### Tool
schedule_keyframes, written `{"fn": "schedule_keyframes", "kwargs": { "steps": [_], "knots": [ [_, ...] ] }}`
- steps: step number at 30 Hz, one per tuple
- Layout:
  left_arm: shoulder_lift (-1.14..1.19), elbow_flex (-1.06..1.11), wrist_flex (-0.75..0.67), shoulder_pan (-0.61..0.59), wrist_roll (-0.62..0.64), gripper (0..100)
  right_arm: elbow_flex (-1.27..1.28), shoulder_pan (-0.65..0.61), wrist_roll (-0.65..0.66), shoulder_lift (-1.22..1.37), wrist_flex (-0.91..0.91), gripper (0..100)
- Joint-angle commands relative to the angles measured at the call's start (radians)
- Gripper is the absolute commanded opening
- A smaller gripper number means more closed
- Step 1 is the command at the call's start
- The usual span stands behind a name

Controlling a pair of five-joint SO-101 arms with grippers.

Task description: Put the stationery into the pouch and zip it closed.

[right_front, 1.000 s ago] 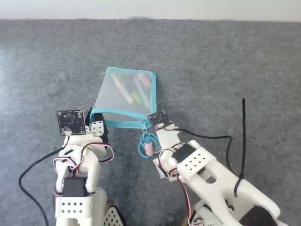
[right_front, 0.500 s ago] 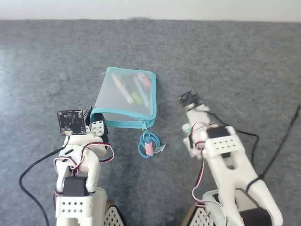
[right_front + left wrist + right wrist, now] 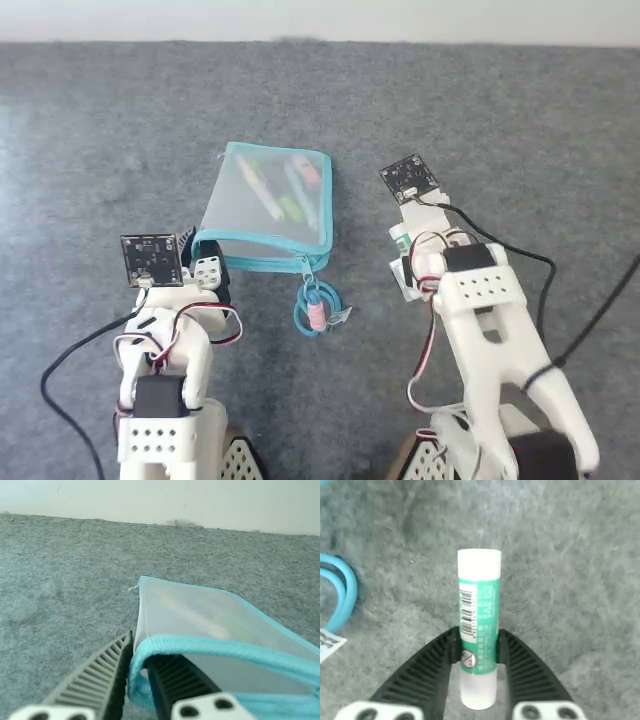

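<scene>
Plastic glue stick (image 3: 479, 580), probably light and slippery; my right gripper (image 3: 477, 637) clamps its middle, left gripper (image 3: 140, 652) pinches the floppy pouch (image 3: 200, 615).

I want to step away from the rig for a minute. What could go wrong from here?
1. The right end effector holds the round glue stick across its body, with much of it past the fingertips; it could tilt or slip on contact.
2. The left end effector pinches only the teal rim of the pouch at one corner; a push from the stick might pull the rim free or slide the pouch.
</scene>
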Motion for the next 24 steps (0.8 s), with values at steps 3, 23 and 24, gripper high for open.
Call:
{"fn": "schedule_keyframes", "kwargs": {
  "steps": [3,23,24],
  "knots": [
    [-0.009,-0.010,-0.018,-0.002,-0.014,1,-0.133,-0.013,-0.031,0.180,-0.005,8.0],
    [-0.012,-0.012,-0.015,0.000,-0.014,1,-0.137,0.012,0.041,0.222,0.166,23.2],
    [-0.012,-0.012,-0.015,0.000,-0.015,1,-0.135,0.018,0.032,0.223,0.165,23.2]
  ]
}}
